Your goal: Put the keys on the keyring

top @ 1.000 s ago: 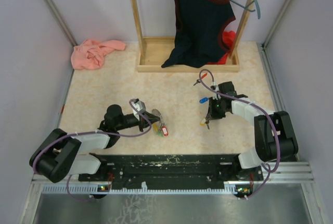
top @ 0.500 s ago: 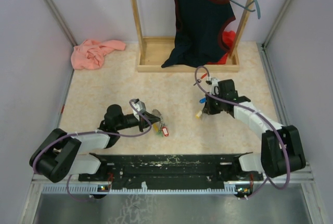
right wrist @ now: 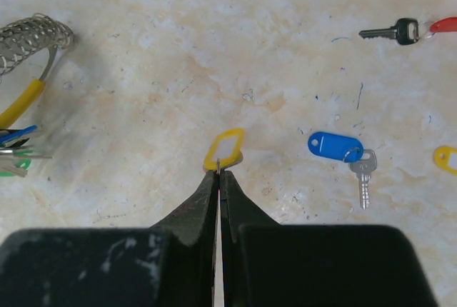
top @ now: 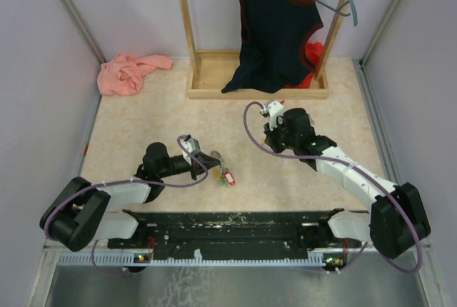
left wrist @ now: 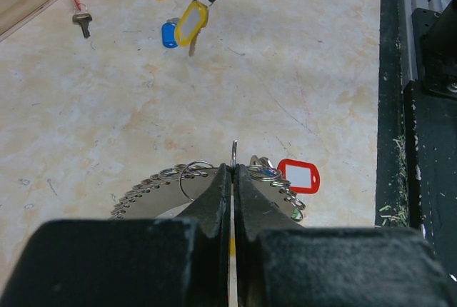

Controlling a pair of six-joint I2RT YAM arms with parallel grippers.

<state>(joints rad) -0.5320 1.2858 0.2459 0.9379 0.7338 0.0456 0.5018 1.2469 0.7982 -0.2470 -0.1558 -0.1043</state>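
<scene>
Beige marbled tabletop [top: 143,128] seen from above, with a tall light wooden clothes frame [top: 207,86] at the far edge holding a dark navy sleeveless top [top: 275,28], and a crumpled pink cloth [top: 128,73] in the far left corner. Two black and white robot arms reach in from the near edge. The left gripper [left wrist: 233,171] sits low near the table's middle, its jaws pressed together on a thin wire loop of the grey ridged chain-like metal keyring [left wrist: 150,193], which hangs above the table with a red plastic tag [left wrist: 298,176] just beside the fingers. The right gripper [right wrist: 218,173], further back and to the right, is clamped tight on a small silver key with a yellow plastic tag [right wrist: 224,148], which dangles from its tips, seemingly clear of the surface. Three more keys lie loose nearby: a blue-tagged key [right wrist: 335,144], a red-tagged key [right wrist: 400,31] and a second yellow-tagged key [right wrist: 446,158]. The step in hand looks like carrying a picked-up key to the ring. Next, the right arm likely needs to cross to the left gripper and line the key's tiny loop up with the pinched wire, a fine threading move.
</scene>
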